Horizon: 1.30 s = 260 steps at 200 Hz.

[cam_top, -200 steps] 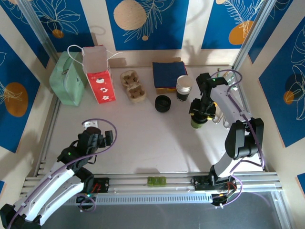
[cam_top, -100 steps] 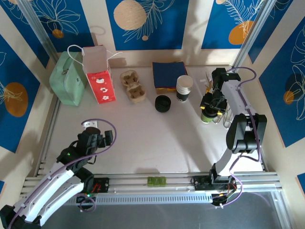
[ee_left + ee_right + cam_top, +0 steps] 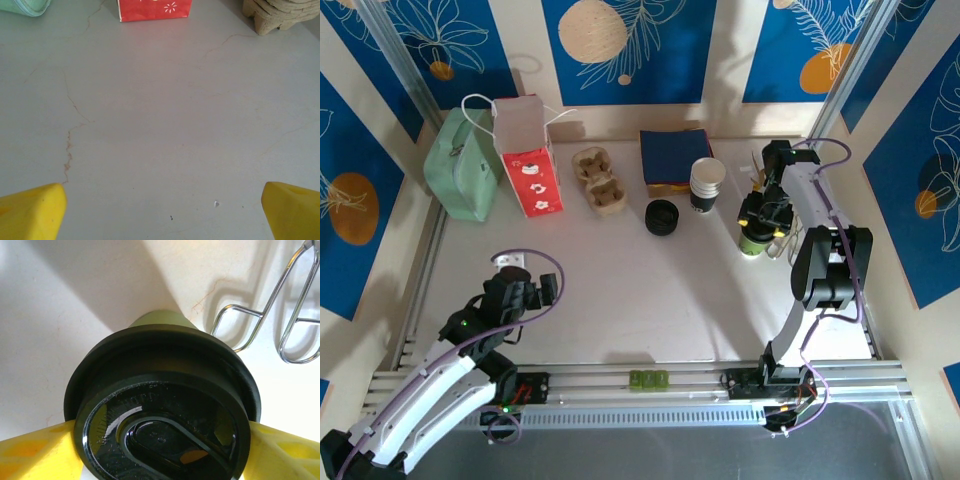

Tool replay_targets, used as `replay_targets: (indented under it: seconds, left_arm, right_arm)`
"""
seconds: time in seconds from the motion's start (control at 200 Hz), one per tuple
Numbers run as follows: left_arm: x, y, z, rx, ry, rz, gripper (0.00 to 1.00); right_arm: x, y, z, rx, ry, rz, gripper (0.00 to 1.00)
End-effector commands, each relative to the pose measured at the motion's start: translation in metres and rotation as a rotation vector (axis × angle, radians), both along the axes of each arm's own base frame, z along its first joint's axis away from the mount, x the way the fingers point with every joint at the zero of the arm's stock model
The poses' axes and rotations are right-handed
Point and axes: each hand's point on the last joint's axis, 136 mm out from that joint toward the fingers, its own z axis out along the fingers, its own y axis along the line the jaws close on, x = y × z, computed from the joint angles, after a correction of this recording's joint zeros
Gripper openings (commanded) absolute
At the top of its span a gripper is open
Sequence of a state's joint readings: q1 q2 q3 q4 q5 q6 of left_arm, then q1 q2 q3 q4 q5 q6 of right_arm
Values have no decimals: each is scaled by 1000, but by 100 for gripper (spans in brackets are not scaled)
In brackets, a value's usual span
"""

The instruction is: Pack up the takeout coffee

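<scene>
**Green takeout coffee (image 3: 160, 365) clamped, far right**

Your left tool (image 3: 162, 210) sits near-left, jaws wide apart over the bench (image 3: 160, 115). Farther back right, your right tool (image 3: 160, 450) clamps the black-lidded takeout coffee, just beside metal tongs.

The pale, finely cracked table (image 3: 640, 290) bears a lidded green cup (image 3: 752, 245) standing directly under the right claw (image 3: 753, 228), with metal tongs just to that claw's right. To its left stand a cup stack (image 3: 706, 185), a loose black lid (image 3: 661, 216), blue napkins (image 3: 675, 158) (set farther back), a pulp carrier (image 3: 600, 182), a red bag (image 3: 528, 160) and a green pouch (image 3: 460, 165)
</scene>
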<state>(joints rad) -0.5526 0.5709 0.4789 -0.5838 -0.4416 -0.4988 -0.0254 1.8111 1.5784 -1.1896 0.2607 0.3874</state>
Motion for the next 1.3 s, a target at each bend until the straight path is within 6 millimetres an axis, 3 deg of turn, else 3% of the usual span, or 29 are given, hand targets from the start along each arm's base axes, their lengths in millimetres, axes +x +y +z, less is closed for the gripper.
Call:
replay_targets:
  seconds: [0.0, 0.385, 0.8, 1.04, 1.296]
  left_arm:
    - [1, 1, 0, 0, 1, -2, 99]
    - [2, 0, 0, 5, 8, -3, 99]
    - [4, 1, 7, 14, 0, 0, 99]
    - [9, -3, 15, 3, -10, -3, 99]
    - [19, -14, 23, -34, -2, -7, 99]
  right_arm:
    - [5, -1, 0, 19, 1, 2, 78]
    - [9, -3, 13, 41, -36, -10, 89]
    - [-10, 2, 70, 51, -157, -24, 90]
    - [-32, 32, 114, 52, -286, 49, 89]
    - [-44, 96, 154, 176, -521, 230, 88]
